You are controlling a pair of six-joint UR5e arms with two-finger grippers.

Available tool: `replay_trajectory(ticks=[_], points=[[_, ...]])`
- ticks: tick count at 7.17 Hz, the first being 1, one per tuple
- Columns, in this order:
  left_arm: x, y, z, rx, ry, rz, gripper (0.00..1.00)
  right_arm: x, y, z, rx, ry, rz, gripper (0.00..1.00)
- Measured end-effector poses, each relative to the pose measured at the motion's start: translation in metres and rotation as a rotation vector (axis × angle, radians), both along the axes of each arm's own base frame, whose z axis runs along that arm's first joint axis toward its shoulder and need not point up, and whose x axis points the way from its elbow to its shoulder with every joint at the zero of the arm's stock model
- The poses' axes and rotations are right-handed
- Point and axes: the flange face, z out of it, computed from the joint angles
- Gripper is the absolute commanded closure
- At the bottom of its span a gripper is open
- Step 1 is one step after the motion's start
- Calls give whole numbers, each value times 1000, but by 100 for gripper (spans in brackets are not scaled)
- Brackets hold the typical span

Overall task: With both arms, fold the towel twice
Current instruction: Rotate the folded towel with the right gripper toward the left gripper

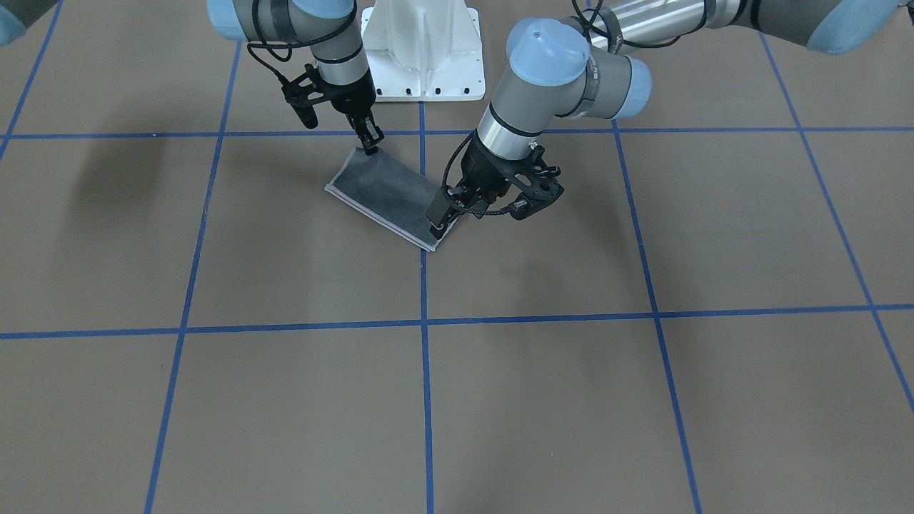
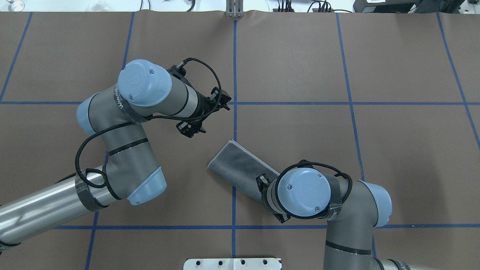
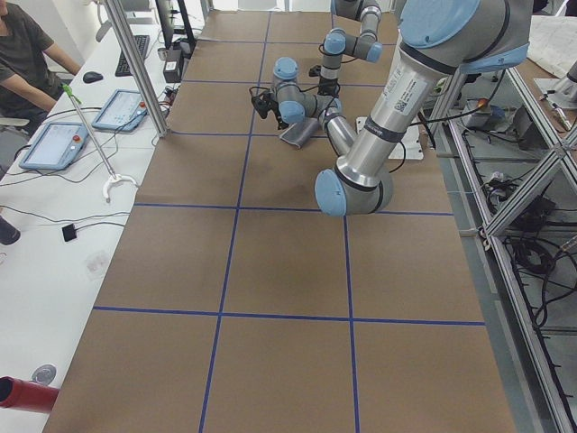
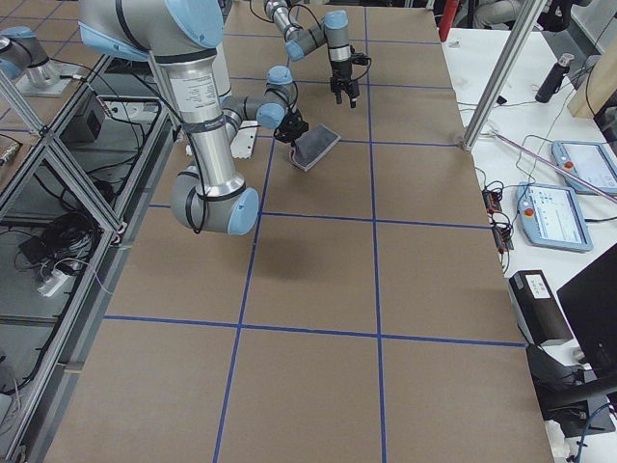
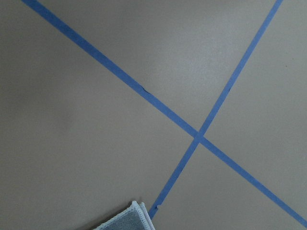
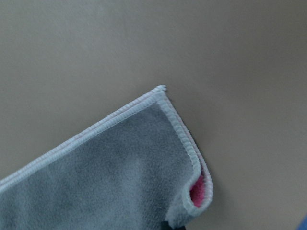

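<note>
The towel (image 2: 240,168) lies flat on the table (image 1: 285,400) as a narrow strip, grey face out and a sliver of pink showing between its layers. By that, the first fold looks done and the second is not yet begun. In the overhead view the strip sits across the centre tape line (image 2: 235,67), its long sides running from 10 o'clock to 4 o'clock.

The right gripper (image 1: 370,146) stands at the 4 o'clock end, tips down on a corner. Its fingers look drawn close together, and in its wrist view the top layer curls up beside them, so it seems to be pinching that layer, though this is not plain. The left gripper (image 1: 438,221) hangs off the 10 o'clock end. Its wrist view catches only the towel's corner at 6 o'clock, and its fingers are wide apart.

Next, I judge, both grippers need the two corners of one short end — all layers pinched together — and should carry them level to the other end, so the halves meet squarely.
</note>
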Motion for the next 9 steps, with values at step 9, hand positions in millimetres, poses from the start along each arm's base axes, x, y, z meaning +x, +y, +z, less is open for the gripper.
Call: replay_trajectory(ticks=[9], points=[[59,102,46,-81,-48,33,28,41,-105,31,91,70,-15,0]])
